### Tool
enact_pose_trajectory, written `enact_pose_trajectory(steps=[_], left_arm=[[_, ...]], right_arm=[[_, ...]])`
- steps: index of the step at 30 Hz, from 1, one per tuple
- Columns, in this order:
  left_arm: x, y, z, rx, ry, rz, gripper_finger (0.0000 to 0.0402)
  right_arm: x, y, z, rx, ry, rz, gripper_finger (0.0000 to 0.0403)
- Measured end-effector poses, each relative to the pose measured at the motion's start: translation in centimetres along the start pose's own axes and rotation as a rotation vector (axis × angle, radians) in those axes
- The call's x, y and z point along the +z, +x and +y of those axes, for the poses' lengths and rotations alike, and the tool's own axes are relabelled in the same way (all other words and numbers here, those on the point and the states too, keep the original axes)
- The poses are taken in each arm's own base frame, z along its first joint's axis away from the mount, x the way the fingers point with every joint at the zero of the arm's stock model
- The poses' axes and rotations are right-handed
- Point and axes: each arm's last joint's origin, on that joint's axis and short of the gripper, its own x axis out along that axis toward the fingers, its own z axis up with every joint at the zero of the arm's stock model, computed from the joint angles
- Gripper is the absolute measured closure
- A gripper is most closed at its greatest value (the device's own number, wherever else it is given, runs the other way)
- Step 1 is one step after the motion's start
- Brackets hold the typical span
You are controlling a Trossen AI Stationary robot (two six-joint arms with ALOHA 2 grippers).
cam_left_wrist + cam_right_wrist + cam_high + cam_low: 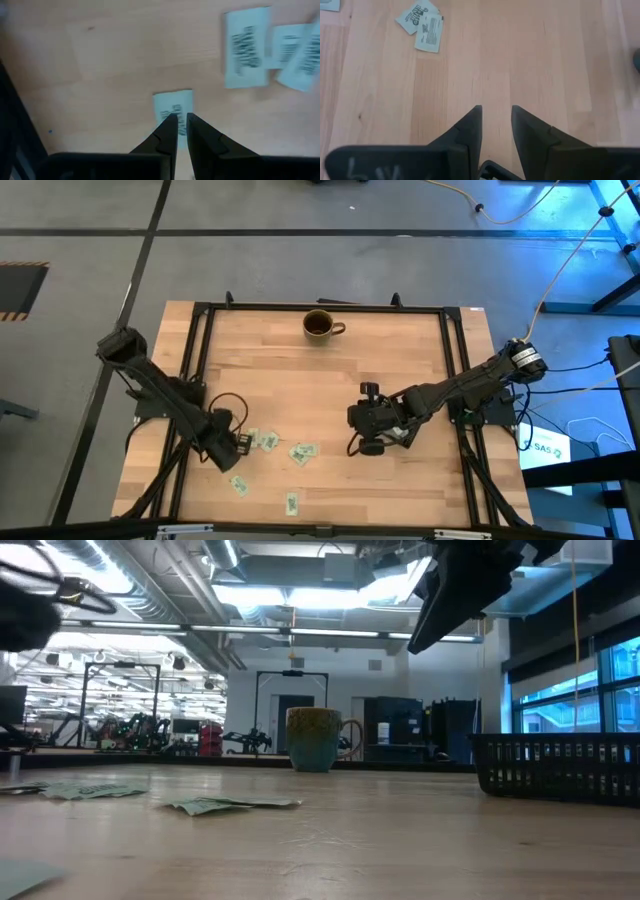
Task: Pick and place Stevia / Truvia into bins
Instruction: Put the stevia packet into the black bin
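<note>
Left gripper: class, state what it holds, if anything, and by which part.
The left gripper holds nothing; the sachet seen beyond the fingertips lies on the table.

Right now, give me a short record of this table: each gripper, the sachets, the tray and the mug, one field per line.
left gripper: over the table's front left, narrow gap between its fingers, a pale green and white paper sachet at the tips; it is not gripped
right gripper: over bare wood near mid-table, open, holding nothing
loose sachets: scattered flat on the front left of the wooden table
black rectangular tray: seen in the low view, contents hidden
round brown mug: upright at the far edge
</note>
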Motion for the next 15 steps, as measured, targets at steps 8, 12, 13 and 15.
enact_pose_trajectory(steps=[8, 12, 13, 15], left_arm=[[-1.1, 2.7, -0.2, 0.101, -0.029, -0.032, 0.0366], [-1.4, 3.5, -0.8, 0.086, -0.016, -0.02, 0.0366], [-1.5, 3.6, -0.9, 0.082, -0.008, -0.017, 0.0366], [-1.5, 3.8, -0.9, 0.083, -0.003, -0.018, 0.0366]], right_arm=[[0.4, 0.0, 0.0, 0.006, -0.037, -0.035, 0.0295], [0.4, 0.1, -0.1, 0.004, -0.053, -0.038, 0.0295], [0.4, 0.1, -0.1, 0.003, -0.056, -0.038, 0.0295], [0.4, 0.1, -0.1, 0.003, -0.059, -0.038, 0.0295]])
